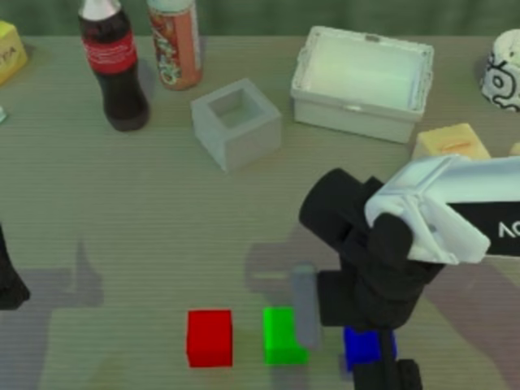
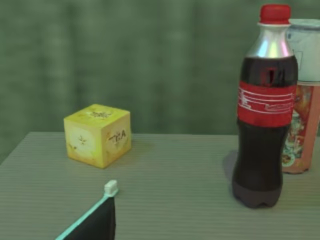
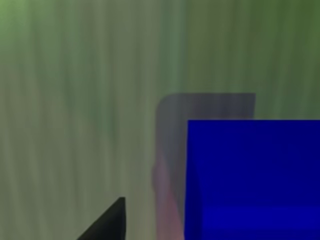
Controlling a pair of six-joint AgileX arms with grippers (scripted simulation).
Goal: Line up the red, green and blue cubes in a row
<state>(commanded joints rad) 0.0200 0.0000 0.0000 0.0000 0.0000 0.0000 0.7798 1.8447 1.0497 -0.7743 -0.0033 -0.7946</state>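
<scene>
The red cube, the green cube and the blue cube lie in a row along the table's front edge, red at the left and blue at the right. Small gaps separate them. My right gripper hangs directly over the blue cube and hides part of it. In the right wrist view the blue cube rests on the table, and one dark fingertip stands clear of its side, so the gripper is open. My left arm is parked at the table's left edge.
Along the back stand a cola bottle, an orange can, a hollow grey box, a white bin, a cream-yellow box and a patterned mug. A yellow tea box sits at the far left.
</scene>
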